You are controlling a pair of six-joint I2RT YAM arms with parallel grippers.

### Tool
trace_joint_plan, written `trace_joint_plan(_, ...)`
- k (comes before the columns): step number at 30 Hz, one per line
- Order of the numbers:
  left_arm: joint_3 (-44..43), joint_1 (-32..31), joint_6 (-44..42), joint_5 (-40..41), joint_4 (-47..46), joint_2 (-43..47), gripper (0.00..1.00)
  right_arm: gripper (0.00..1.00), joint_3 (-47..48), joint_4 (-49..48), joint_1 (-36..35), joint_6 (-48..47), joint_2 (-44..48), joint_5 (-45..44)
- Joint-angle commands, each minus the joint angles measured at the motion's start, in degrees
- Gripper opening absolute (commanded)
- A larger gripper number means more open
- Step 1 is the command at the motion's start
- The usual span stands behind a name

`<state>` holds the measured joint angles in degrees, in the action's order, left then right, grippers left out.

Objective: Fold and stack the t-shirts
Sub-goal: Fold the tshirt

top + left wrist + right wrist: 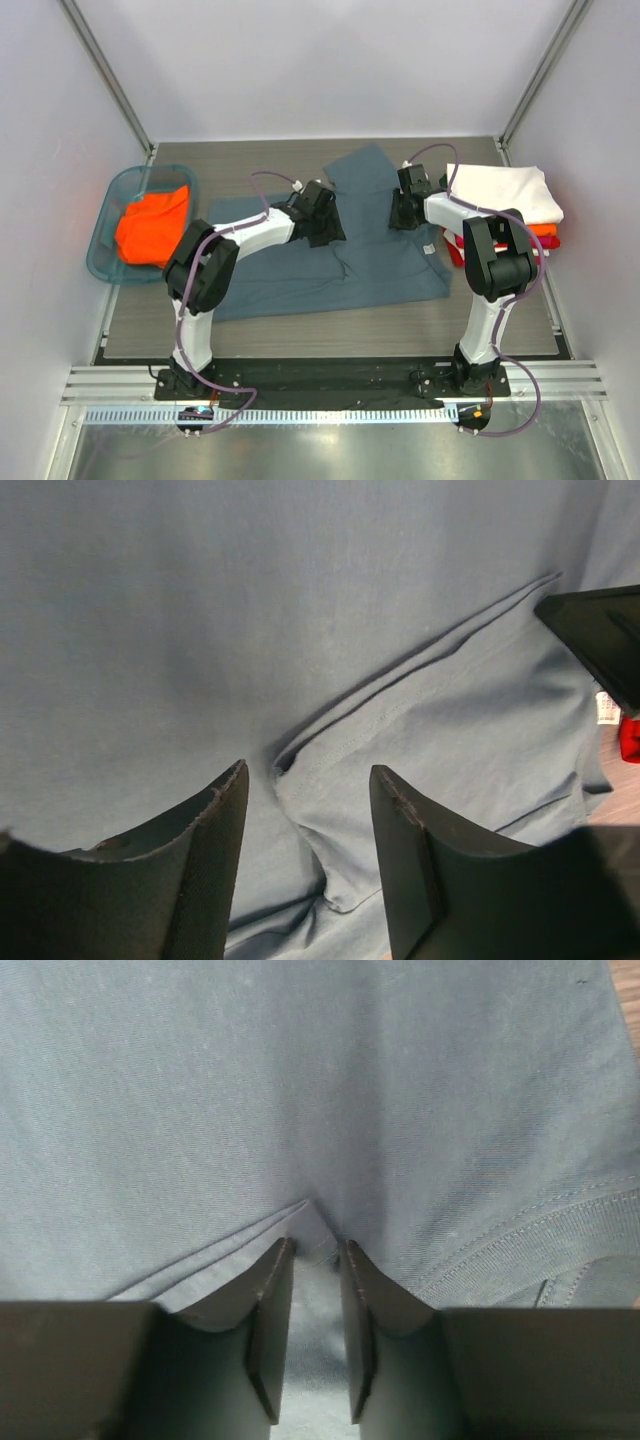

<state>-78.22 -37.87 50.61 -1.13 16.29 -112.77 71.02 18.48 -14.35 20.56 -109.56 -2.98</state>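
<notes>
From above, the blue-grey shirt [340,265] lies spread across the middle of the table [300,330], with the left gripper [328,222] and right gripper [404,212] both down on its far part. A folded white shirt [505,190] tops a pile at the right edge, with a red shirt [455,250] under it. An orange shirt [150,225] sits in the basket [105,255] at the left. At the left wrist, the left gripper [308,780] stands spread over a creased hem of the blue-grey shirt [200,630], gripping nothing. At the right wrist, the right gripper [315,1250] is nearly pressed together, pinching a raised fold of the blue-grey shirt [320,1080].
</notes>
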Motion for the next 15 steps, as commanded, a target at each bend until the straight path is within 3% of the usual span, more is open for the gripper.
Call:
trace_joint_plan(1,-2.38,-0.45,0.63,-0.19,-0.47,-1.04,0.51,0.28,2.36,-0.64,-0.24,-0.78,0.13,0.52)
trace_joint_plan(2,-2.55,-0.54,0.72,-0.54,-0.56,-1.40,0.49,0.18,2.36,-0.64,-0.15,-0.87,0.22,0.70)
trace_joint_plan(6,-3.08,-0.89,1.24,-0.81,-0.12,-2.45,0.43,0.03,2.19,-0.64,-0.24,-0.87,0.75,0.35)
trace_joint_plan(15,-3.43,-1.07,2.21,-1.07,-0.12,-4.39,0.38,0.01,1.57,-0.90,-0.24,-0.52,2.07,-0.18)
